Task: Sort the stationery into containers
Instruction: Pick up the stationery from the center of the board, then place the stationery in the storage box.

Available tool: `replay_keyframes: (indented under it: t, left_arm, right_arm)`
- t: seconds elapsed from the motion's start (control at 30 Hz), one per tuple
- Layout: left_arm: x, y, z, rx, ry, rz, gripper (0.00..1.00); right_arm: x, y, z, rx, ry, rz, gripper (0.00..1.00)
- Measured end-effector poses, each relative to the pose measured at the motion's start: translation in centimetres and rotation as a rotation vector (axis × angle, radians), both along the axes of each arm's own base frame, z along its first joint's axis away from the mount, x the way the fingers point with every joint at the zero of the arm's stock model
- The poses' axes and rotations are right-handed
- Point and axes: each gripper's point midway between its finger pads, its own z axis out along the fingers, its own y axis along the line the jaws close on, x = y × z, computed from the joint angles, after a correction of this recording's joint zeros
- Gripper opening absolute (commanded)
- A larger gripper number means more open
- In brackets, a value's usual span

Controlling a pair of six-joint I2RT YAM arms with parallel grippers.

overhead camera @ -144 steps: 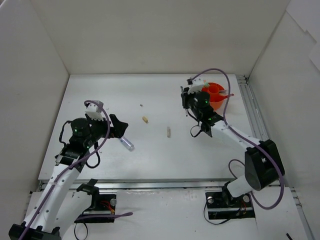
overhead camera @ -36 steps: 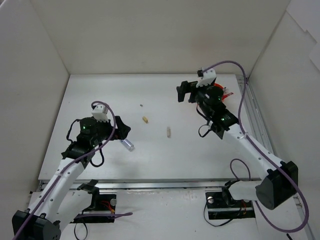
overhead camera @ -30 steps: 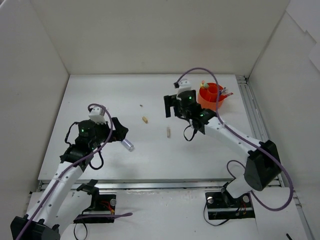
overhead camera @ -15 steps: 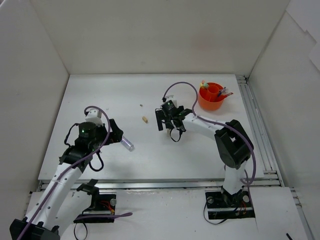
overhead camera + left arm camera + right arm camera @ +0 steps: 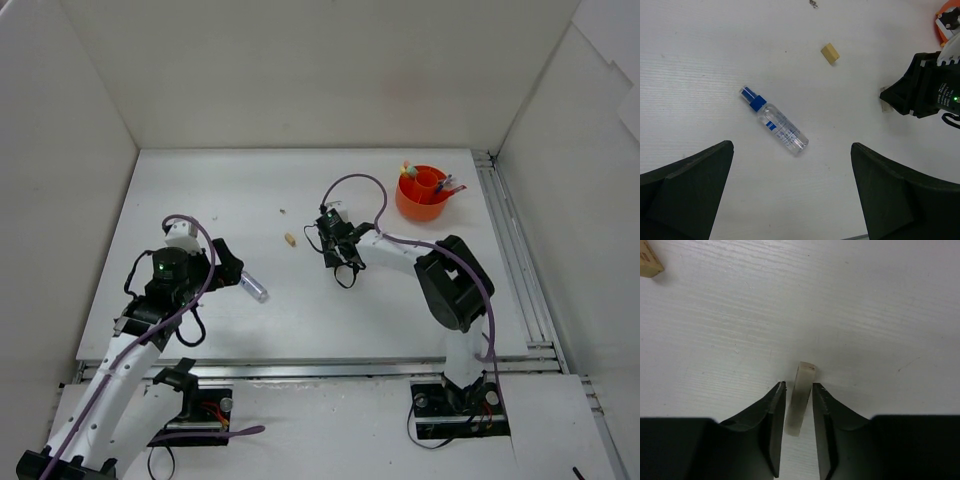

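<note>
Stationery stub (image 5: 800, 400), beige and slim, lying on the bench (image 5: 300, 320) straight between the fingers of the right claw (image 5: 798, 386). Claw narrowly spread, pads just beside the stub on both sides, no firm pinch evident yet. Second beige stub (image 5: 647, 262) off to the claw's far left, well apart. Orange pot (image 5: 418, 210) well beyond and to the right of that claw, already holding several pens and highlighters.

Left claw (image 5: 228, 267) spread wide, hovering above a clear tube (image 5: 775, 122) with a blue cap, lying slantwise on the bench below and between its fingers.

Step in hand, by the look of it: picking up the stub. To do it well: keep the claw centred, close gently and squarely on the flat sides, lift straight up only once gripped. Likely risk: thin piece tipping or sliding out if squeezed off-centre.

Bench white, matt, with faint wood-like grain, offering little for a stub to catch on. Plain white walls on three sides, metal rail along the right edge.
</note>
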Motion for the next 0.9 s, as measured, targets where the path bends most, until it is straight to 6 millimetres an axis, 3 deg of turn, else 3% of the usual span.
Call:
replay_keyframes:
  t: [0.1,0.4,0.53,0.67,0.8,0.9]
  left_arm:
    - [0.0,0.0,0.0,-0.001,0.001,0.001,1.0]
    - [-0.3,0.1,0.3,-0.004,-0.009,0.002,1.0]
    - [-0.3,0.1,0.3,-0.003,-0.008,0.003,1.0]
    - [-0.1,0.2,-0.3,0.009,0.019,0.008,1.0]
    - [0.3,0.2,-0.6,0.023,0.037,0.009,1.0]
    - [0.8,0.2,-0.2,0.033,0.037,0.008,1.0]
  right_arm:
    - [0.0,0.0,0.0,-0.004,0.0,0.009,0.0]
    - [0.4,-0.5,0.8,-0.052,-0.035,0.074,0.0]
    - [1.1,-0.7,3.6,-0.074,-0.101,0.152,0.0]
    - [3.3,-2.2,7.6,-0.08,-0.19,0.225,0.0]
    - [7.0,-5.6,11.4,-0.112,-0.284,0.268,0.0]
    - [9.3,-8.8,13.1,-0.194,-0.336,0.308,0.0]
